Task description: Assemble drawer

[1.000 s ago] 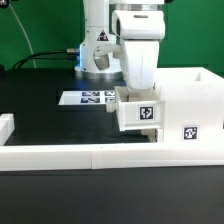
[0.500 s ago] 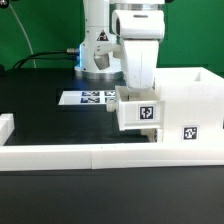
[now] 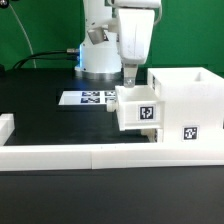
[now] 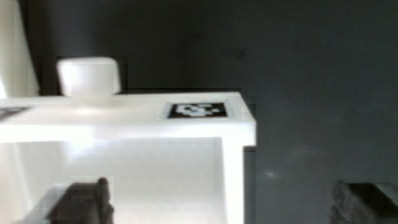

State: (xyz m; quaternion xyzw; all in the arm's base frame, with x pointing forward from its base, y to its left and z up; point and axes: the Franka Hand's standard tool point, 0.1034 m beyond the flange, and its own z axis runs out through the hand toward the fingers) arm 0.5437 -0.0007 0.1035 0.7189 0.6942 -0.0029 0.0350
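Now raised above the small tray, clear of it: the gripper, hanging from the white arm in the exterior view. Fingers spread wide apart in the wrist view, one dark pad at each side of the frame, nothing between them but the white box below. Small tray above the black table, sticking out of the large shell on the shell's side toward the exterior view's left, a black-and-white tag on its front face and another tag on its upright end face. Short white knob sticking out sideways from that end face in the wrist view. Second tag on the front of the large shell. Marker board flat on the table behind the tray, near the arm's base. Long low white rail along the near edge of the table, just in front of both drawer parts.
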